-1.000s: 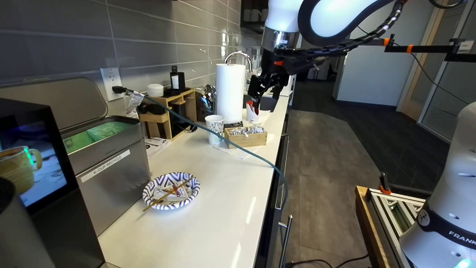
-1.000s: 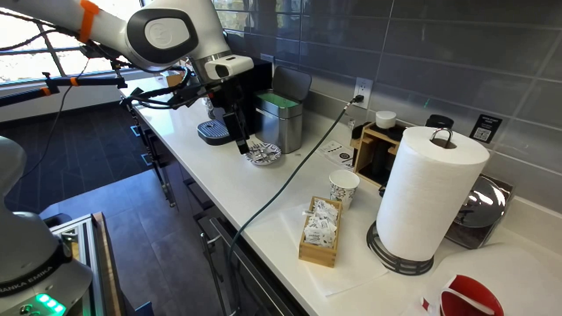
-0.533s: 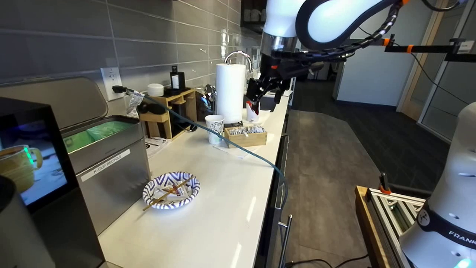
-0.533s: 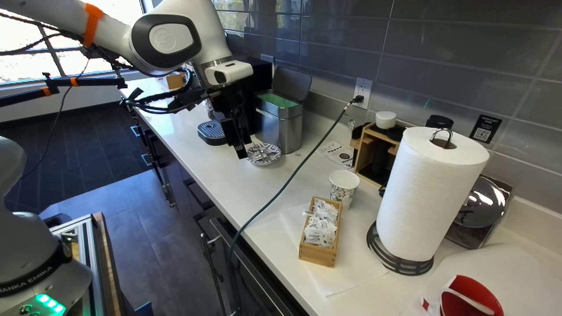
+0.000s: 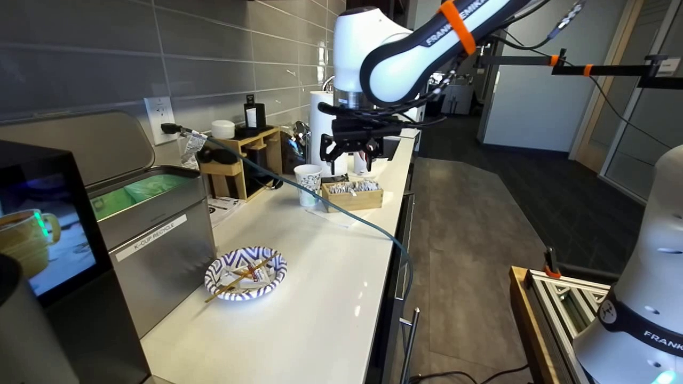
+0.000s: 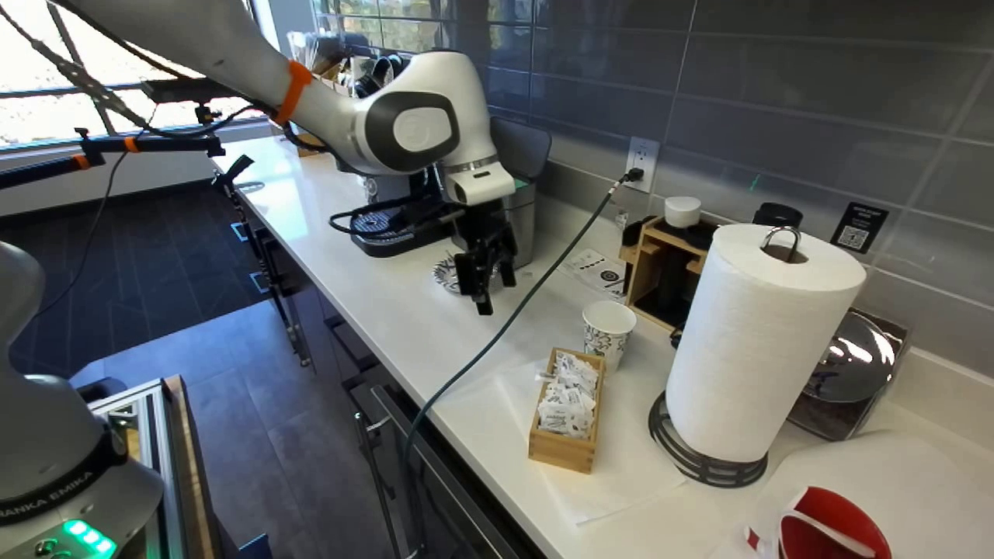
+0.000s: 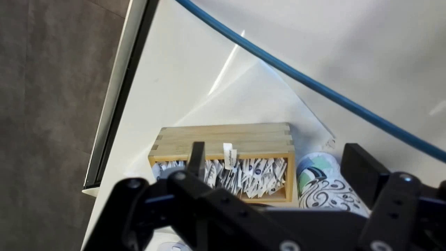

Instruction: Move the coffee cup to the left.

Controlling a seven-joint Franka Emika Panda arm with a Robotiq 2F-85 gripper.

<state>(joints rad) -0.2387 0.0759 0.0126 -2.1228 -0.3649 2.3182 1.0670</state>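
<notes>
My hand (image 5: 350,169), one: raised over the worktop (image 5: 320,330), higher than the wooden box (image 7: 251,139); two fingers (image 7: 360,170), wide apart.
Wooden box, one: holding paper packets (image 7: 258,174), showing between my fingers in the wrist view.
Coffee cup (image 7: 324,184), one: white, dark scrollwork with blue and green patches; upright on the worktop, just beside one short end of the box; whether they touch I cannot tell.
White sheet (image 7: 258,101), one: flat, reaching out from under the box.
Blue cord (image 7: 313,83), one: slanting past the box, near it.
Paper-towel roll (image 6: 765,341), one: white, upright, near the box.
Patterned bowl (image 5: 251,294), one: blue and white, a stick (image 5: 243,277) laid across it, well apart from the box.
</notes>
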